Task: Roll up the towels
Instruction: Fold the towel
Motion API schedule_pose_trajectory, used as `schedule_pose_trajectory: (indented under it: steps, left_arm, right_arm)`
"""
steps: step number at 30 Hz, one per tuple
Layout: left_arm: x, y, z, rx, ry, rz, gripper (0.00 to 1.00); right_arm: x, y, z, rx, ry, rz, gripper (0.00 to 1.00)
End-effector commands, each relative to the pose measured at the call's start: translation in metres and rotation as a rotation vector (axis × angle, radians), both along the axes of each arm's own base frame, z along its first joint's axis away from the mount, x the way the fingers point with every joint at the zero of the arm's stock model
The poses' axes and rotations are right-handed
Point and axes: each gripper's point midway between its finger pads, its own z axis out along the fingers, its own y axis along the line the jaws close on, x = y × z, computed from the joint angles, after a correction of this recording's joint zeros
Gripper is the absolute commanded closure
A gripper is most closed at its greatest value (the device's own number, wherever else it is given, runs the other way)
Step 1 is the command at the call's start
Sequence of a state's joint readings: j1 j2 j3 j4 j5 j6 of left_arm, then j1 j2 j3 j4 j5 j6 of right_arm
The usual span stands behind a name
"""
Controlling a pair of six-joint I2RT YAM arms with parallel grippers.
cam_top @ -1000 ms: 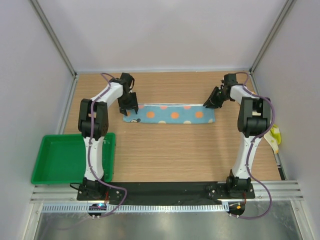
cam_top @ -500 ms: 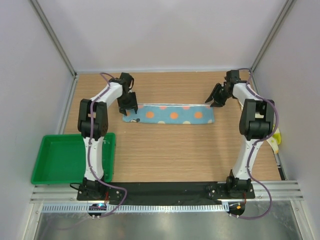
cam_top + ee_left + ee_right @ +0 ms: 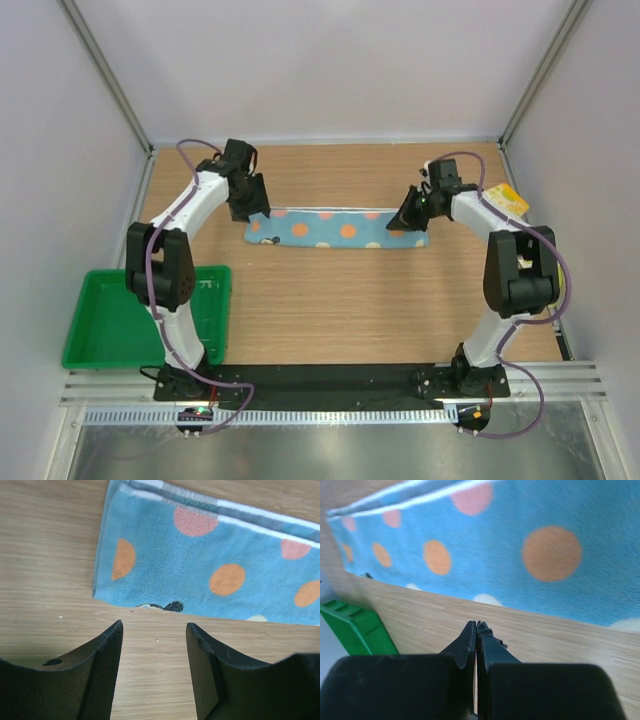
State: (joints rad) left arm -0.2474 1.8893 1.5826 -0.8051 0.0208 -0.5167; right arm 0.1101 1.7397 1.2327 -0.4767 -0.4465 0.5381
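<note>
since the blue spotted towel (image 3: pixel 340 228) lies flat as a long folded strip across the far middle of the worktop (image 3: pixel 340 310), with no turn in it at either end, i judge that rolling has not begun and i am at the approach.

my left gripper (image 3: pixel 250 203) hangs at the strip's left end. its wrist view shows the jaws apart with nothing between them, over bare wood just beside the towel's near edge. my right gripper (image 3: pixel 408 212) is at the right end, and its wrist view shows the two jaws pressed together on nothing, tips raised clear of the wood beside the same near edge.

next, i reckon, one short end has to be caught, turned over onto itself and walked along toward the other end. the right gripper would have to part its jaws to pinch that edge, or else push with closed tips. the left one could pin its end so the strip does not slide. the cloth looks soft, so a loose first turn may slump.

count: two towels, the blue one and a yellow-cream towel (image 3: pixel 510 199) by the right wall, partly behind the right arm. one green tray (image 3: pixel 100 330) sits at the near left. two grippers.
</note>
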Motion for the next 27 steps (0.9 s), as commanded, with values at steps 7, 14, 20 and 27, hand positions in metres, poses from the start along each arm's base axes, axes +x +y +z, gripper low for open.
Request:
schedule_pose_trajectory:
  steps: [7, 14, 20, 27]
  left_arm:
    - [-0.013, 0.0, -0.039, -0.005, 0.064, 0.008, 0.47]
    - [-0.012, 0.006, -0.071, 0.041, 0.145, 0.028, 0.47]
    - [-0.011, 0.019, -0.091, 0.086, 0.199, 0.068, 0.48]
    - [-0.011, 0.032, -0.096, 0.11, 0.218, 0.1, 0.48]
  right_arm:
    - [-0.014, -0.024, -0.051, 0.003, 0.131, -0.055, 0.99]
    - [-0.026, -0.061, -0.078, 0.016, 0.21, -0.131, 0.99]
    - [-0.037, -0.083, -0.092, -0.045, 0.253, -0.185, 0.99]
    - [-0.044, -0.099, -0.105, -0.061, 0.299, -0.225, 0.99]
